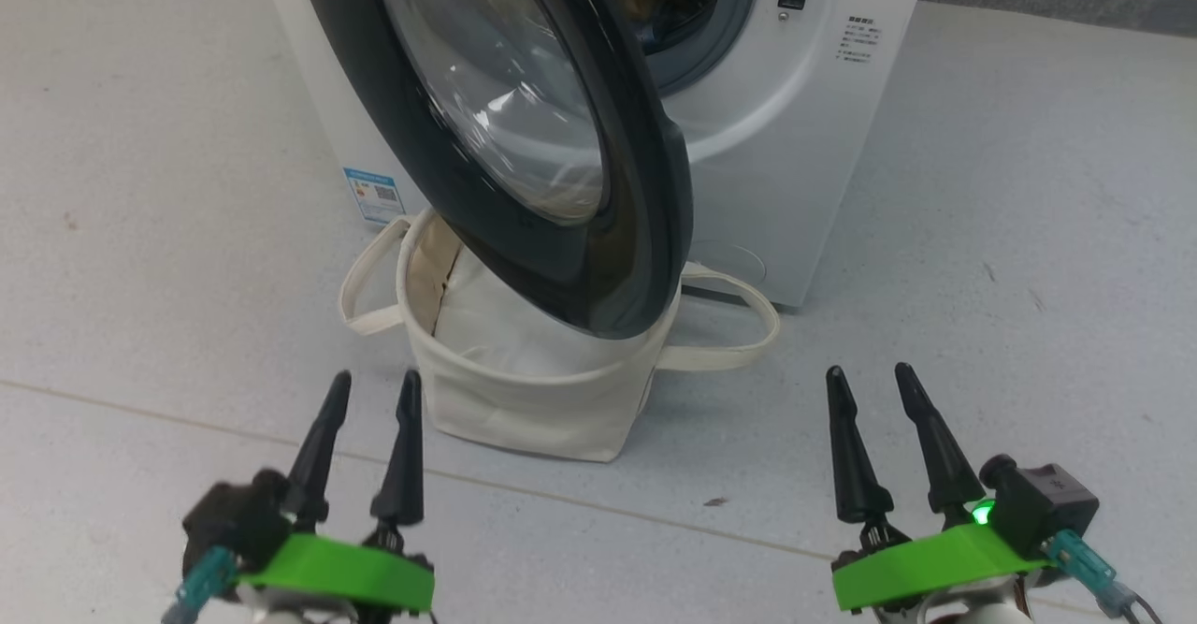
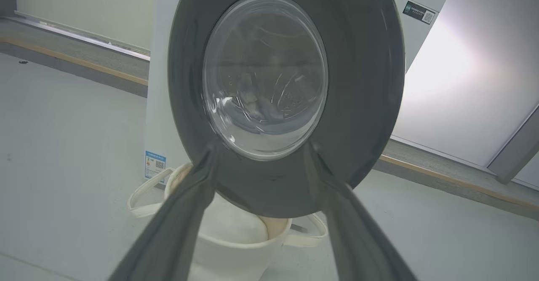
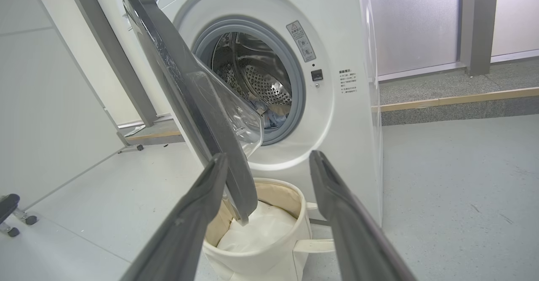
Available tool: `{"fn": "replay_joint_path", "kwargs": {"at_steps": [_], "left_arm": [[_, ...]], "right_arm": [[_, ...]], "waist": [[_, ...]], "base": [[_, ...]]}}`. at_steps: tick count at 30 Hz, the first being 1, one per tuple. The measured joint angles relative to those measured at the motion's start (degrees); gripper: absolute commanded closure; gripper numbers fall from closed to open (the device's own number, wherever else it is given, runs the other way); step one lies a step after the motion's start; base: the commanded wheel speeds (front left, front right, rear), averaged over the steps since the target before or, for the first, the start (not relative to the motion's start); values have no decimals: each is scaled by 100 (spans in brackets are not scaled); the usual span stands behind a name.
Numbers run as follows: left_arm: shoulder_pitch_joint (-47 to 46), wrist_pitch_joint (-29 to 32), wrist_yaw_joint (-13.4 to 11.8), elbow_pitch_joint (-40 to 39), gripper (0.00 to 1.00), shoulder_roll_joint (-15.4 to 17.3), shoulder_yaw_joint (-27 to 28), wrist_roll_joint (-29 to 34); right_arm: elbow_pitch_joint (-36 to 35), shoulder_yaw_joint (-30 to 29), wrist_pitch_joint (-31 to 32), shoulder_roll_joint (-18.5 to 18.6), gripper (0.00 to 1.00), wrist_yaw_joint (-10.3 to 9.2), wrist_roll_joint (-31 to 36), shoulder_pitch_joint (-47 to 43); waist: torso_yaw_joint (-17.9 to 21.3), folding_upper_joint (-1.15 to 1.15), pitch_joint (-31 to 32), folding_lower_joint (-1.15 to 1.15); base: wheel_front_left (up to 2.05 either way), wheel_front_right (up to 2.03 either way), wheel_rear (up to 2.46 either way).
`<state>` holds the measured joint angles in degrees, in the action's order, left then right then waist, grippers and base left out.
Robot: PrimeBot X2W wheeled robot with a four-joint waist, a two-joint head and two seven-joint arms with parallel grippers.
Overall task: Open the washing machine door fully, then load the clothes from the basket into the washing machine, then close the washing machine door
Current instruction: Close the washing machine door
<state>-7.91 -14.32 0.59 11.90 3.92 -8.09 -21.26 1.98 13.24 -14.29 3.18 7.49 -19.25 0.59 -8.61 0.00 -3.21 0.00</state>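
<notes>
You had both claws released and empty: the left claw (image 1: 376,379) and the right claw (image 1: 869,371) were held level well above the floor (image 1: 982,325) in front of the basket (image 1: 524,399), touching nothing. The washing machine door (image 1: 655,231) stood part-way open, swung out from the washing machine (image 1: 795,137) so that its lower rim hung right over the basket. The basket sat on the floor against the washer's front with nothing inside. Low in the drum (image 3: 261,74) lay what looked like light blue fabric, probably the clothes (image 3: 271,113), though the shadow in there made that hard to confirm. I judged the door to be the thing for you to handle next. It was rigid and fairly heavy, and it would swing on its hinge, so a push suited it better than a pinch. The glossy black rim looked slippery and too broad to clamp across. The bulging glass centre was the fragile part, best left untouched. The best contact was the rim's outer face near its free edge, farthest from the hinge, where a light push would turn it easily. The soft canvas basket beneath would give if brushed.
</notes>
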Motion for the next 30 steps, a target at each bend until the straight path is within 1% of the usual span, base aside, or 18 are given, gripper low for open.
{"fn": "replay_joint_path", "kwargs": {"at_steps": [4, 8, 17, 21, 22, 23, 24, 27, 30], "left_arm": [[219, 0, 154, -1, 0, -60, 143, 428], [209, 0, 254, -13, 0, -86, 174, 545], [210, 0, 253, -29, 0, -98, 115, 477], [211, 0, 254, -20, 0, -99, -37, 430], [211, 0, 255, -1, 0, -99, -74, 414], [211, 0, 261, 19, 0, -99, -99, 401], [211, 0, 287, 41, 0, -99, -130, 393], [211, 0, 294, 66, 0, -99, -220, 392], [211, 0, 294, 131, 0, -99, -243, 390]], "right_arm": [[-1, 3, 0, -1, 0, 0, 0, 0], [-1, 5, 0, -1, 0, 0, 1, -1], [-7, 5, 0, -1, 0, 0, 0, -1], [-37, 32, 0, -2, 0, 0, -40, -7], [-83, 38, 0, -3, 79, 0, -57, -8], [-155, 34, 0, -4, 86, 0, -71, -8], [-253, 21, 0, -4, 100, 0, -107, -8], [-536, 43, 0, -4, 100, 0, -171, 3], [-595, 316, 0, -3, 100, 0, -142, 53]], "waist": [[-1, 0, 40, 0], [-14, 0, 43, 0], [-67, 0, 60, 0], [-143, 0, 95, 0], [-172, 0, 106, 0], [-205, 0, 116, 0], [-242, 0, 126, 0], [-374, 0, 140, 0], [-525, 0, 136, 0]], "base": [[0, 0, 0], [0, 0, 0], [0, 0, 0], [0, 0, 0], [0, 0, 0], [0, 0, 0], [0, 0, 0], [0, 0, 0], [0, 0, 0]]}}
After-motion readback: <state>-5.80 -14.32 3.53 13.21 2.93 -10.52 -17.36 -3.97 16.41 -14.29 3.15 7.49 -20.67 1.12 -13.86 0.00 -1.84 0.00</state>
